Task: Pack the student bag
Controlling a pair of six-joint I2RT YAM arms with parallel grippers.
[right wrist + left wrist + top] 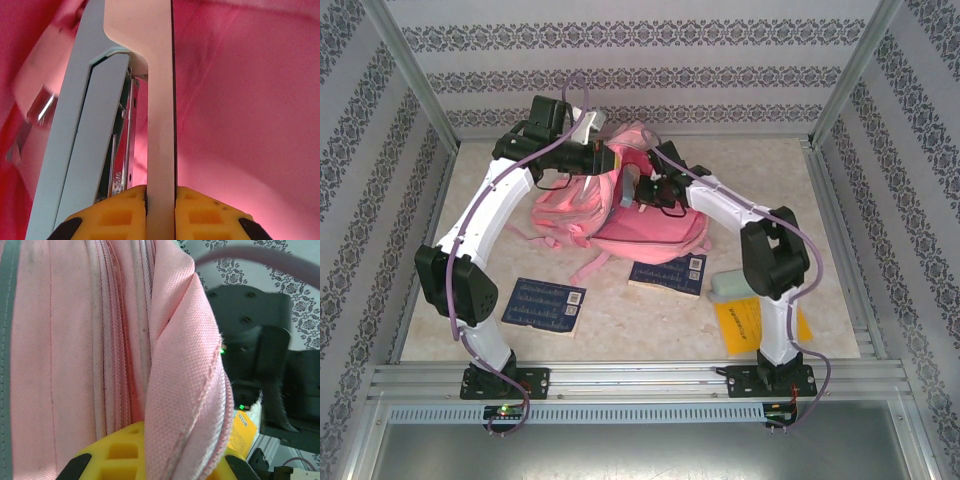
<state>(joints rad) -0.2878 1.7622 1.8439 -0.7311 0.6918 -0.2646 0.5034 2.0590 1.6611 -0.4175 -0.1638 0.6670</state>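
Observation:
The pink student bag (620, 215) lies at the back middle of the table, and both grippers are at its open top. My left gripper (607, 160) is shut on a fold of the bag's pink edge (185, 390), which runs up between its yellow fingers (115, 455). My right gripper (638, 186) reaches into the opening. It is shut on the white base of a pale grey stapler (90, 125), pinched between the yellow fingers (205, 210). The bag's pink lining (240, 100) surrounds the stapler.
Two dark blue notebooks (548, 304) (668, 272) lie flat in front of the bag. A pale green block (732, 287) and a yellow booklet (750, 325) lie by the right arm's base. Patterned walls and metal frame rails enclose the table.

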